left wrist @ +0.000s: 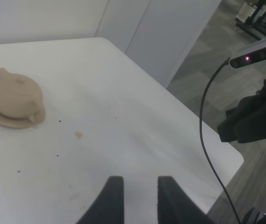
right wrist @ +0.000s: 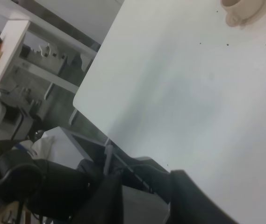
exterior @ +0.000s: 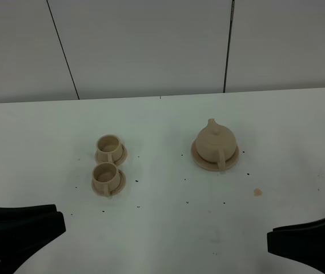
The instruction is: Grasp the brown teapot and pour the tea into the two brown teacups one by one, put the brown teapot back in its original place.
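In the exterior high view the brown teapot [exterior: 215,145] is seen seated on its large saucer [exterior: 196,153], at about 2 o'clock from the centre of the white table [exterior: 168,228]. Its spout is turned to 12 o'clock and its loop handle to roughly 5 o'clock. The far teacup [exterior: 109,148] and near teacup [exterior: 106,177] are set close together at 9 o'clock from the pot, each on a small saucer. The left gripper [left wrist: 140,184] and right gripper [right wrist: 147,179] are held low at the table's 6 o'clock edge. On both, the jaws are spread and nothing is held between them.

Nothing has been grasped yet. The small handle could be missed by an off-line closure, and the pot could then be shoved off the saucer or the saucer dragged along. Because the cups are crowded, one could be knocked by the spout or tea spilled between them.
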You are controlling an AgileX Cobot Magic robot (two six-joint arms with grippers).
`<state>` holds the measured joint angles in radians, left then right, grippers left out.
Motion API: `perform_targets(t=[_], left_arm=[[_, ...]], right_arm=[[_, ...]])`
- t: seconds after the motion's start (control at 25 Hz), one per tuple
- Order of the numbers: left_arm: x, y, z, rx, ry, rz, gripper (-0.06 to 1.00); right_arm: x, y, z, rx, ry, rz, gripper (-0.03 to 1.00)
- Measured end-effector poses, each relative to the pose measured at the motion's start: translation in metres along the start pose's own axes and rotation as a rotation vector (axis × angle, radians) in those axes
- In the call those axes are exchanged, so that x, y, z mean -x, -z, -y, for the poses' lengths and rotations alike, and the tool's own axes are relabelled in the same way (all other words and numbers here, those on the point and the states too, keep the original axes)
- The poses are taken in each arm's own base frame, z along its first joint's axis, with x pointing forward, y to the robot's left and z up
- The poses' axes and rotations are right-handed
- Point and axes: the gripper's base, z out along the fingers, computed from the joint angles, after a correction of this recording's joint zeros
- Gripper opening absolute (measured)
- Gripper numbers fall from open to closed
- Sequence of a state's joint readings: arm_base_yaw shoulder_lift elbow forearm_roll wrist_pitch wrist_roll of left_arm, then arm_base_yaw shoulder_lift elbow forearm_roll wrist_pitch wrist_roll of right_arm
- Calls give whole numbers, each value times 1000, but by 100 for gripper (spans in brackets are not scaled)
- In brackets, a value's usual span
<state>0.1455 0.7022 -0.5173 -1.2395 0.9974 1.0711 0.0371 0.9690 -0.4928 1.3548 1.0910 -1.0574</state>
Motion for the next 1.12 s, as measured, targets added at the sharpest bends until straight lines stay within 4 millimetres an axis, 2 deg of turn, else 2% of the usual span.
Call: perform_targets(t=[1.12], left_arm=[[0, 0, 0, 0, 0, 0, 25]], right_arm=[[0, 0, 0, 0, 0, 0, 24]])
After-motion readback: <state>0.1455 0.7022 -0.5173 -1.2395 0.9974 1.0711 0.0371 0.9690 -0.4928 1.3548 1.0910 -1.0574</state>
